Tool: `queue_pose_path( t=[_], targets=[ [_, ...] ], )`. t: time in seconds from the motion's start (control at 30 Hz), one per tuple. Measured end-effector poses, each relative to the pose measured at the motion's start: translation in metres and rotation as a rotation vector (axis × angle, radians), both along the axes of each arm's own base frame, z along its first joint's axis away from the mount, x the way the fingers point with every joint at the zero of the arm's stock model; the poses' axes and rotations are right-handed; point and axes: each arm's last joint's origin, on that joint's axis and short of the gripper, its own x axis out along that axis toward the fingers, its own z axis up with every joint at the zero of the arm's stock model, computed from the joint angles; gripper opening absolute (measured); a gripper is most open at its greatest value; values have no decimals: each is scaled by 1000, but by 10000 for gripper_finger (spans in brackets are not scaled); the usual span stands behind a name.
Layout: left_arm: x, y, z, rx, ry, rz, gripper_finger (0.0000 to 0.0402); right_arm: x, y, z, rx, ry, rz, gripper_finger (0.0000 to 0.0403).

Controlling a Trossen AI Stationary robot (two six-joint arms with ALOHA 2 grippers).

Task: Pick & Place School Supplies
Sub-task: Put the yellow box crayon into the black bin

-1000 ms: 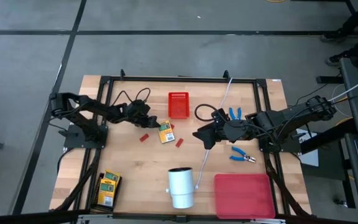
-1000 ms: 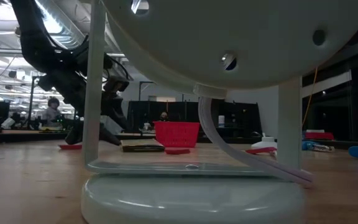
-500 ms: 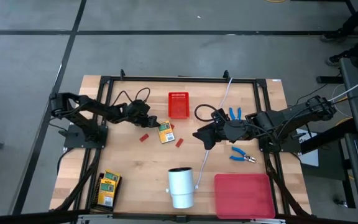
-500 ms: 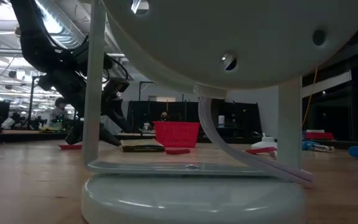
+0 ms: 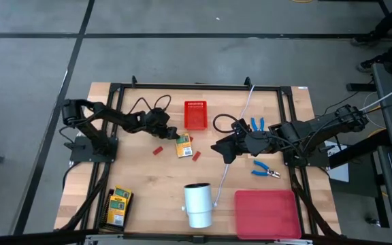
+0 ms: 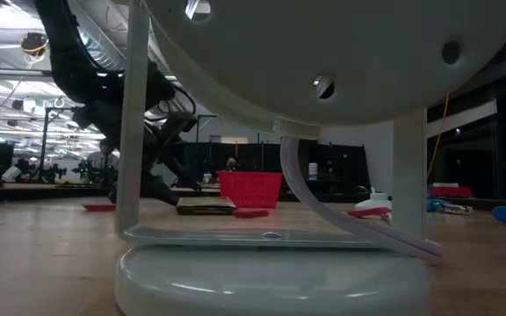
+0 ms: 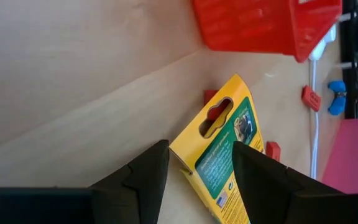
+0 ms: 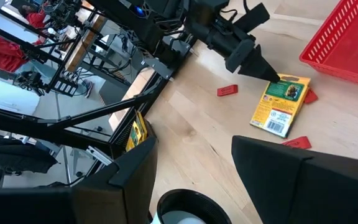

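Left gripper (image 5: 173, 133) sits low over the table's middle, its 2 fingers parted and holding nothing. In the left wrist view the near corner of the yellow-and-green box (image 7: 224, 154) lies in the gap just ahead of the fingertips (image 7: 151, 168); whether they touch it cannot be told.

The box (image 5: 182, 145) lies flat on the wooden table (image 5: 148, 177), just in front of the red basket (image 5: 195, 114). It is a flat yellow carton with a green printed panel and a hang-slot at one end (a red block shows through that slot). Small red blocks lie close around it: 1 toward the left arm (image 5: 158, 150), 1 toward the right arm (image 5: 197, 156).

Right gripper (image 5: 224, 151) hangs over the table centre, well apart from the box, fingers partly open and empty.

2 more yellow-and-green boxes (image 5: 118, 205) rest at the table's left front edge. Blue-handled tools lie beside the right arm: 1 (image 5: 256, 124) behind it, 1 (image 5: 265, 171) in front.
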Motion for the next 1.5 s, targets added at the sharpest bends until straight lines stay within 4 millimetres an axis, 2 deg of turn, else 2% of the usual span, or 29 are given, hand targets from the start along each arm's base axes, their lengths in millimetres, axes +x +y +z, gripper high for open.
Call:
queue_pose_path(
  t=[0.2, 0.43, 0.77, 0.97, 1.13, 1.4, 1.5],
  targets=[
    [8, -1, -1, -11, 0, -32, 132, 0, 0, 0, 3, 0, -3, 212],
    [8, -1, -2, -13, 7, -46, 12, 0, 0, 0, -2, -1, -12, 212],
    [10, -2, 6, -33, -86, -106, 2, -1, -1, -1, -7, 6, -20, 212],
    [8, -4, 40, 4, -232, -153, 2, -1, -1, -1, -8, 5, -28, 212],
    [-3, -11, 74, 31, -326, -177, 2, -1, -1, -1, -11, 2, -41, 212],
    [-37, -45, 121, -17, -405, -268, 2, -1, -2, -1, -20, 3, -44, 212],
    [-54, -59, 133, -59, -414, -310, 2, -1, -2, -1, -28, 1, -54, 212]
  ],
)
